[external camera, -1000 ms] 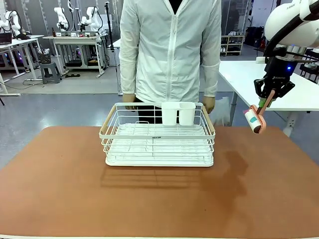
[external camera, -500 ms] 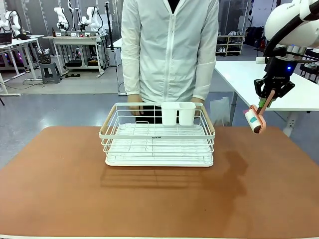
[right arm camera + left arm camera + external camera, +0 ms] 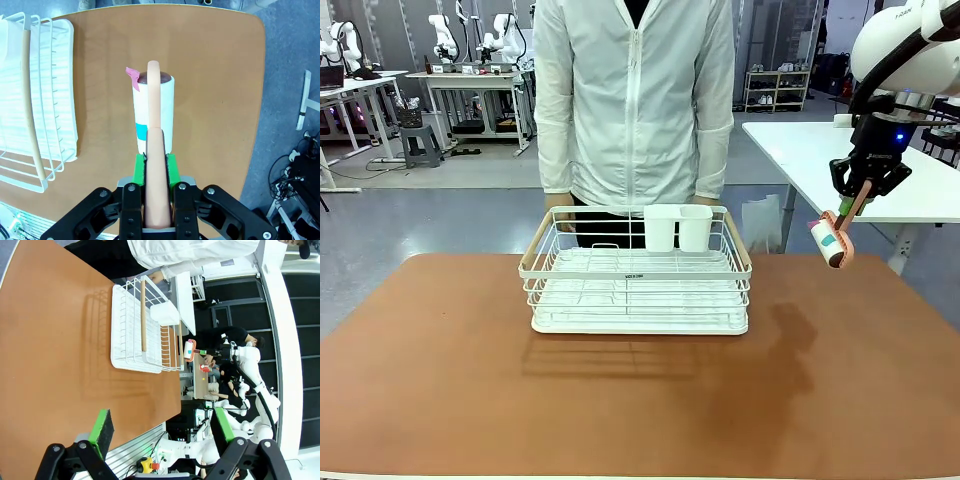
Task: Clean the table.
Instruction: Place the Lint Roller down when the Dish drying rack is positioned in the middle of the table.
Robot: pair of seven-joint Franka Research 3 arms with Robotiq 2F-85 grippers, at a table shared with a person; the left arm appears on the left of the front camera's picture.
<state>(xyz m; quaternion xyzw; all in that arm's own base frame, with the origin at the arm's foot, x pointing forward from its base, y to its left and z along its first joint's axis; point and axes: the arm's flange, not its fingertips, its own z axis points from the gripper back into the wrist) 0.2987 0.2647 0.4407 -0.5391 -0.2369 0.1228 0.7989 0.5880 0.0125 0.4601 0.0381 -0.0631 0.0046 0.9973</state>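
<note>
The tabletop (image 3: pixel 440 400) spreads reddish-brown across the lower part of the front view, its far edge running just in front of the person (image 3: pixel 635 100), its rounded far corners showing at both sides. The left side lies bare from the near edge up to the far edge. A white wire dish rack (image 3: pixel 636 285) with pale wooden handles stands toward the middle of the far edge, two white cups (image 3: pixel 678 228) set in its far right corner; it throws a shadow toward the near edge. The person stands behind the rack, a hand (image 3: pixel 560 203) at its far left corner. Right of the rack the surface is bare again out to the right edge.

In its own wrist view the left claw (image 3: pixel 162 427) hangs over the near edge with green pads set wide, nothing between them. The right claw (image 3: pixel 856 195) hangs high above the far right corner, pointing down, clamped tight on the pink handle of a lint roller (image 3: pixel 831 243), whose white roll tilts below the fingers, clear of the surface.
</note>
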